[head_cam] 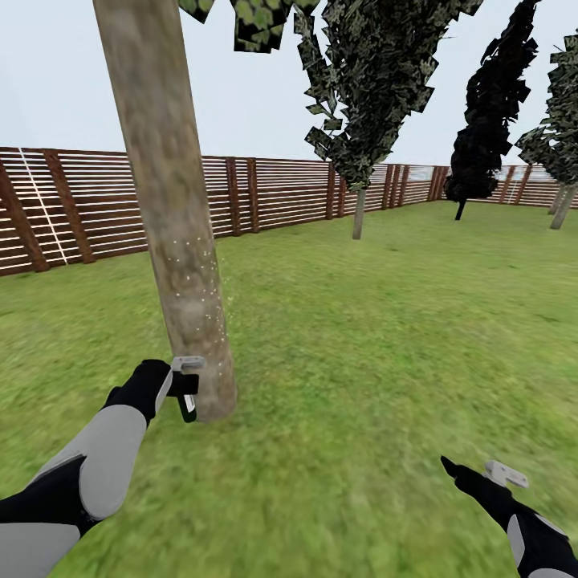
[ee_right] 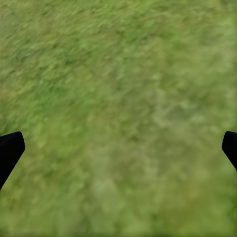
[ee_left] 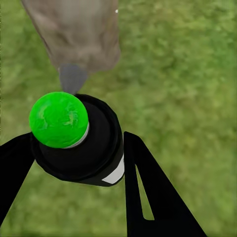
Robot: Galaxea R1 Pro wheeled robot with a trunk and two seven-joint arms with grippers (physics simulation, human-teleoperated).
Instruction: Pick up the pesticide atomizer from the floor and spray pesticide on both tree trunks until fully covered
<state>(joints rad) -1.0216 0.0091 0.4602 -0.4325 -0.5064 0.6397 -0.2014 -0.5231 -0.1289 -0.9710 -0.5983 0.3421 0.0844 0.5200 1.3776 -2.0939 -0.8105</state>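
Two pincers: left [head_cam: 183, 393] clamping one atomizer [head_cam: 188, 407] beside one trunk [head_cam: 172, 233], right [ee_right: 118, 148] spread, empty.

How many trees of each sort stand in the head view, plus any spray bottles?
Bare-trunk trees: 3, the near trunk, one by the fence, one at the right edge
Dark column trees: 1
Spray bottles: 1, held in the left tool
Total: 5
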